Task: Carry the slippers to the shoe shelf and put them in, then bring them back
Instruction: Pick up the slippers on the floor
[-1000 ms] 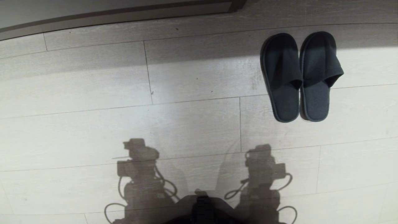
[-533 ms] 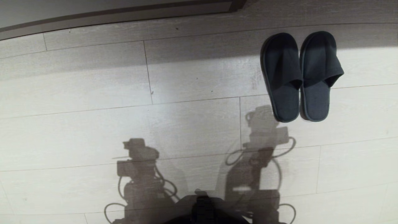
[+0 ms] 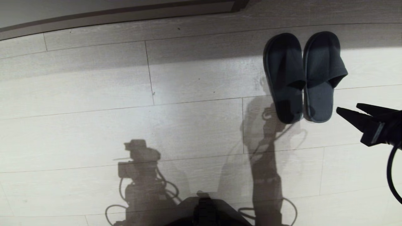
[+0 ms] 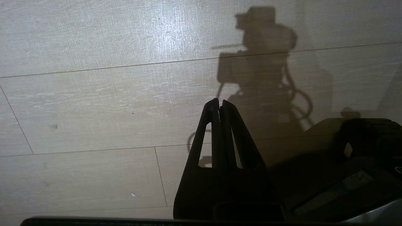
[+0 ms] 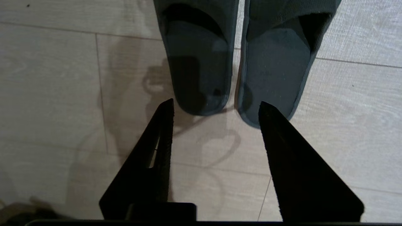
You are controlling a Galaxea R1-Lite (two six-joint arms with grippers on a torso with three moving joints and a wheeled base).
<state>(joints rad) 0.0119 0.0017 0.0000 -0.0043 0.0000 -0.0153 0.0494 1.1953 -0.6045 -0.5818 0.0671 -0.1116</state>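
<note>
The slippers [image 3: 303,75], a dark slate-grey pair, lie side by side on the pale plank floor at the right of the head view, heels toward me. My right gripper [image 3: 347,109] reaches in from the right edge, just beside the right slipper's heel, apart from it. In the right wrist view the right gripper [image 5: 216,106] is open with nothing between its fingers, and both slipper heels [image 5: 201,78] lie just beyond its tips. My left gripper [image 4: 219,102] hangs shut over bare floor. The shoe shelf is out of view.
A dark baseboard strip [image 3: 125,15] runs along the far edge of the floor. My own base [image 3: 205,210] shows at the bottom middle, with arm shadows on the planks.
My right arm has swung forward into the head view from the right, its shadow sliding up to the slippers. Slippers and left arm have not moved.
</note>
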